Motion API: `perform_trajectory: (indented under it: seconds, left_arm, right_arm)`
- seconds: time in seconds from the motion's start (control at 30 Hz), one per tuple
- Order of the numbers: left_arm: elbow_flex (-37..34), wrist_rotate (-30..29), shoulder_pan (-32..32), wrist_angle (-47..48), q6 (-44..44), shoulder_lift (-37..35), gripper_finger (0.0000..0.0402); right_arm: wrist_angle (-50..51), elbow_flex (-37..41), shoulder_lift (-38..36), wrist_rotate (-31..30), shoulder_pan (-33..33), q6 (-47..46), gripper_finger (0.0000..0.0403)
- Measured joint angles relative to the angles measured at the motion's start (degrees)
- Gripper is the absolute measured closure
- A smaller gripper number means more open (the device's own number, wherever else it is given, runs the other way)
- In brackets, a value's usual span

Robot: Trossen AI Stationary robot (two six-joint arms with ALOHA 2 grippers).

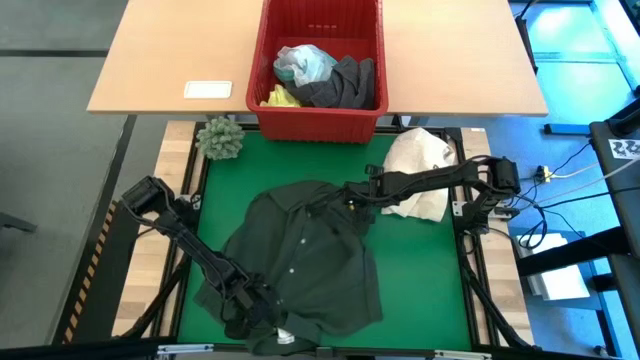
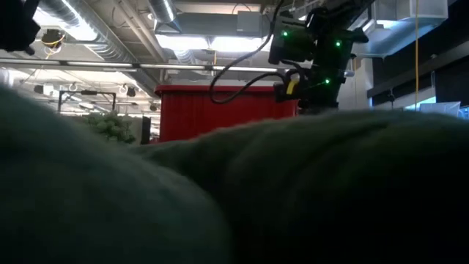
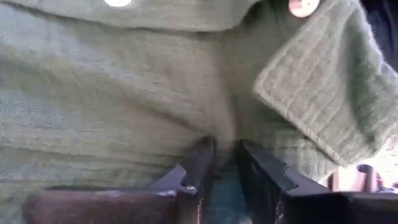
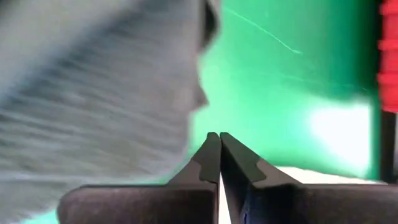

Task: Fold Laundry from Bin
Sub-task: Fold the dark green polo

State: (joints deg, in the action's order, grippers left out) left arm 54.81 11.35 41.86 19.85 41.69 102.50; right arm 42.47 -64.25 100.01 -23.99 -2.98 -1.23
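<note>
Showing no readable writing: dark green-black garment [image 1: 300, 265]

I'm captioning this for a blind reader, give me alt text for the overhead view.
A dark green shirt lies spread on the green mat, the left gripper by its collar and the right gripper at its far edge. Behind stands a red bin of laundry.

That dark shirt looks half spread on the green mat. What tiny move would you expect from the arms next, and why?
Probably the left gripper finishes pinching the dark green shirt near its collar and tugs it flat: its fingers straddle a fold and the cloth lies rumpled. The right gripper, shut, sits at the far edge.
</note>
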Motion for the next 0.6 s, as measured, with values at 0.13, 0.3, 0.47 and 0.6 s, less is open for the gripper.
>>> perform_trajectory:
  seconds: [0.13,0.3,0.47,0.6]
  left_arm:
    - [0.0,0.8,0.0,0.2,1.5,0.0,0.0345]
    - [-0.1,0.7,-0.5,0.6,1.5,-0.4,0.0360]
    - [-0.2,-0.6,-2.2,2.9,6.3,-3.2,0.0368]
    - [-0.2,-0.3,-3.2,4.3,5.5,-5.0,0.0368]
  right_arm:
    - [2.8,0.0,0.0,-2.5,0.0,-0.3,0.0395]
    - [2.6,0.0,0.0,-2.3,0.0,-1.3,0.0395]
    - [2.5,0.0,-0.1,-0.4,0.0,-1.1,0.0395]
    - [2.3,0.0,-1.0,-0.7,1.0,-1.2,0.0395]
